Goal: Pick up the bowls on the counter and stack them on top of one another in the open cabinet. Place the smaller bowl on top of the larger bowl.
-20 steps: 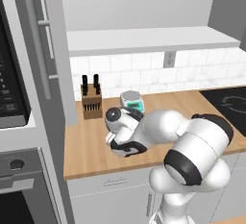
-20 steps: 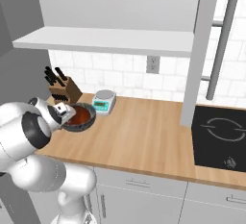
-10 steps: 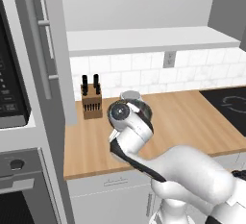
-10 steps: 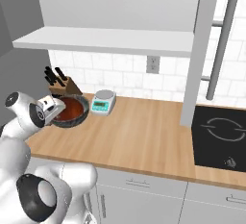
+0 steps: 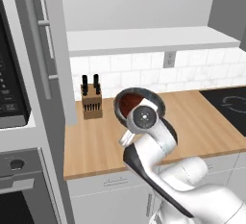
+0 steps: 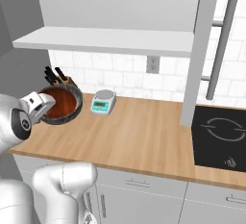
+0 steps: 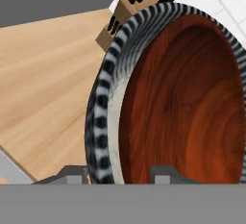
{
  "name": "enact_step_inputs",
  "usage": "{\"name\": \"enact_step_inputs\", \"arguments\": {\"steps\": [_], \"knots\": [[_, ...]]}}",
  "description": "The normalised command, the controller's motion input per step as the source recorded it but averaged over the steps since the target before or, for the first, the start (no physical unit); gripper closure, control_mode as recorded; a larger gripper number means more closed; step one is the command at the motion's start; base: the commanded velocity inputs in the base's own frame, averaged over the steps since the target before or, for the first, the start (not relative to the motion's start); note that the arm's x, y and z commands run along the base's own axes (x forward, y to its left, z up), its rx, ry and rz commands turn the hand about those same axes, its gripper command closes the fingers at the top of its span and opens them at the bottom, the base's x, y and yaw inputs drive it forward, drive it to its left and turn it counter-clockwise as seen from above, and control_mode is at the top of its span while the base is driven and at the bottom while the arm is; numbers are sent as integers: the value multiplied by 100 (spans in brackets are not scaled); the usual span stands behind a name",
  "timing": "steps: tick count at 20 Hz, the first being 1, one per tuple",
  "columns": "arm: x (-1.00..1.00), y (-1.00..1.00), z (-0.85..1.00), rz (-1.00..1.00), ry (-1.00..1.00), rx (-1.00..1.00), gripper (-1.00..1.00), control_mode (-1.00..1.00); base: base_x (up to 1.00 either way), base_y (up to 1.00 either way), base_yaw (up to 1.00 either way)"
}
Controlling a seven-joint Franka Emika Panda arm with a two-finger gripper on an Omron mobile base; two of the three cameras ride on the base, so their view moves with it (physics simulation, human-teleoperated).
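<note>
**A:** What are the big fixtures?

**B:** The counter (image 6: 144, 136), light butcher-block over pale grey drawer fronts, runs across both base views. Above it the open cabinet (image 6: 110, 40) shows a thick white shelf board and a plain grey back. In the right base view a tall grey door with a bar handle (image 6: 218, 47) stands to the right, and the black cooktop (image 6: 221, 134) sits at the counter's right end.

**A:** And the arm?

**B:** The white arm (image 5: 158, 146) rises from below and reaches toward the back left of the counter.

**A:** Where's the bowl?

**B:** Lifted above the counter and tilted, just in front of the knife block (image 5: 91, 100). It's a bowl (image 6: 61, 105) with a dark ribbed rim and a red-brown, wood-grained inside; in the hand view the outside wall looks black-and-white striped (image 7: 103, 107).

**A:** Is the gripper (image 7: 120, 172) holding it?

**B:** Yes. In the hand view one finger tip sits outside the rim and the other inside it, so the jaws stand well apart with the bowl's wall between them.

**A:** Anything smaller?

**B:** A small white kitchen scale (image 6: 103, 102) on the counter near the tiled wall, to the right of the bowl, and a wall outlet (image 6: 153, 64) above it.
</note>
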Motion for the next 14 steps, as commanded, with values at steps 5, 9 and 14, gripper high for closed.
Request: {"name": "enact_step_inputs", "arguments": {"steps": [5,9,14], "knots": [[-44,0,100,0,-1,0,100,-100,0,0,0],[-24,-2,100,0,0,0,100,-100,0,0,0],[-9,-15,100,0,0,0,100,-100,0,0,0]]}}
